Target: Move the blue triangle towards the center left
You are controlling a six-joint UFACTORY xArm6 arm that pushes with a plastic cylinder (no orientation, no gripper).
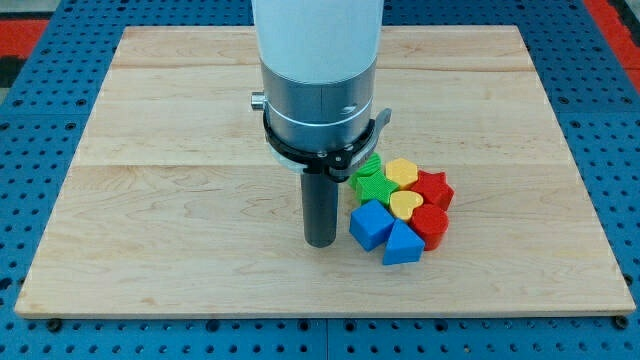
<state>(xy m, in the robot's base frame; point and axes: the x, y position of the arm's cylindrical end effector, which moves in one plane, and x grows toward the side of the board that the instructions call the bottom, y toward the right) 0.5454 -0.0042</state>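
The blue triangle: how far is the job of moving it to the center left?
Done: nothing visible yet. The blue triangle is at the bottom of the block cluster, right of the board's center, touching the blue cube. In hand: my tip stands just left of the blue cube, not touching the triangle. Left: the whole push across the board toward the view's left.

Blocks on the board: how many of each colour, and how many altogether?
Blue: 2, a cube and a triangle
Green: 2 visible, one partly hidden by the arm
Yellow: 2, a hexagon and a heart
Red: 2, a star and a rounded block
Total: 8
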